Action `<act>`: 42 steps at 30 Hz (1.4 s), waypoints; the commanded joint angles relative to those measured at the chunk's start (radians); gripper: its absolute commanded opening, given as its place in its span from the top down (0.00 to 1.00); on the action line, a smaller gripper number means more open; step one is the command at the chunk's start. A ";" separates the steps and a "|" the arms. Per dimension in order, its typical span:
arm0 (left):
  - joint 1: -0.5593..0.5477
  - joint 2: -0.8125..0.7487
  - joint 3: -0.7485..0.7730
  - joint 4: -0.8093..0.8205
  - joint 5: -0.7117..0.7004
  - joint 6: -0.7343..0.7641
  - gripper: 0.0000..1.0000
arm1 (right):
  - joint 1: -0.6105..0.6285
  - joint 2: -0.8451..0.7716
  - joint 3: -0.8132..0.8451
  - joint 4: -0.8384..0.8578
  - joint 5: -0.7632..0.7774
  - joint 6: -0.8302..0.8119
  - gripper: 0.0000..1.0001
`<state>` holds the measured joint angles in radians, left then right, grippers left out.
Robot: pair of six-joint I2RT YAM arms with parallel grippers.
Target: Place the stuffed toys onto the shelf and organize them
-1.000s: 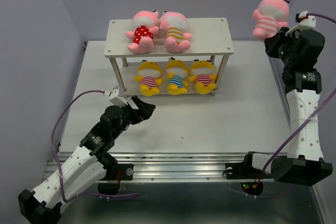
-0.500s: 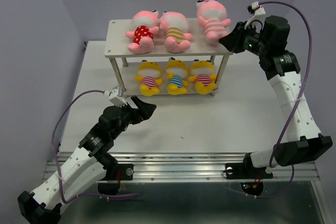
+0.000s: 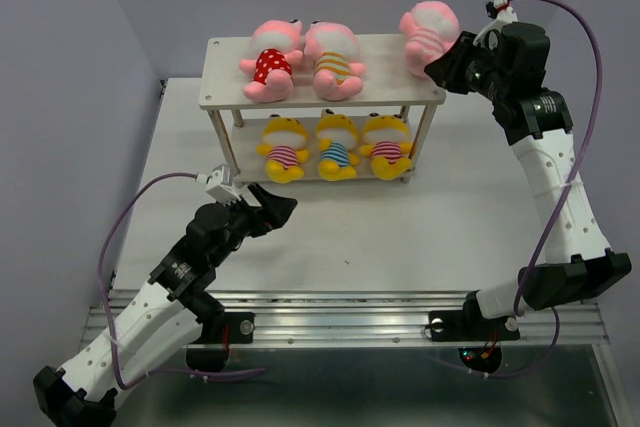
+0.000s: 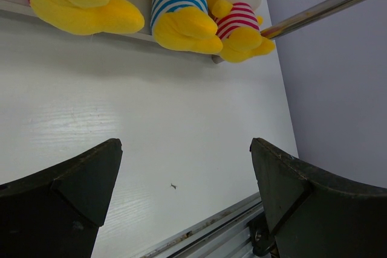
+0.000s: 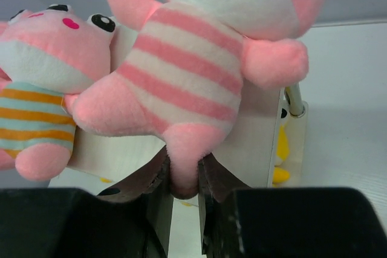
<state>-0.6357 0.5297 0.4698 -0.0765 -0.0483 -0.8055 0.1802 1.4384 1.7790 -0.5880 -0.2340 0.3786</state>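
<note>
The wooden shelf point(image 3: 390, 52) stands at the back of the table. Two pink stuffed toys lie on its top board, one in a red-dotted shirt point(image 3: 268, 62), one in an orange-striped shirt point(image 3: 335, 59). Three yellow toys point(image 3: 336, 144) sit on the lower board and show in the left wrist view point(image 4: 181, 10). My right gripper point(image 3: 440, 65) is shut on the leg of a pink toy in a pink-striped shirt point(image 5: 193, 70), held over the shelf's right end point(image 5: 254, 143). My left gripper point(image 3: 275, 205) is open and empty, low in front of the shelf.
The white table point(image 3: 400, 227) spreads in front of the shelf. A metal rail point(image 3: 350, 307) runs along its near edge. Purple walls close the left and back sides. The shelf's right front leg point(image 3: 422, 142) stands below my right gripper.
My right arm swung the pink-striped toy in from the far right to the shelf's top right end, then drew it slightly right. The left arm has not moved.
</note>
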 commanded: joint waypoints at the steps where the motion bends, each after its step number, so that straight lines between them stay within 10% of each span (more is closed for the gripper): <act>1: -0.004 -0.008 -0.007 0.027 -0.007 0.005 0.01 | 0.012 -0.001 0.051 0.008 -0.034 0.025 0.76; 42: -0.004 -0.030 -0.016 0.014 -0.019 0.003 0.01 | 0.021 -0.007 -0.018 0.011 -0.183 0.006 0.68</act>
<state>-0.6357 0.5129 0.4660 -0.0795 -0.0578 -0.8059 0.1917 1.4548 1.7786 -0.6258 -0.3973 0.3878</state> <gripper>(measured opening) 0.989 0.319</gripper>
